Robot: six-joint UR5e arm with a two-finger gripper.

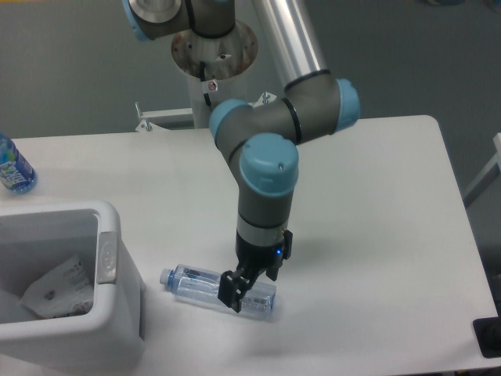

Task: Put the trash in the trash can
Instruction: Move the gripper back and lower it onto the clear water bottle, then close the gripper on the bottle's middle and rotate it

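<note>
One clear water bottle (218, 289) is seen lying on its side on the white bench (376, 235), its pale cap pointed toward the trash can (117, 258). The hand (241, 296) is lowered over the bottle's middle, its dark fingers open well above the body; the bottle is not gripped. The white bin is placed at the bench's near left corner, just beside the bottle, and a sandwich package (59, 288) with white paper is held inside. A blue-tinted bottle (13, 166) is stood at the far left edge.
</note>
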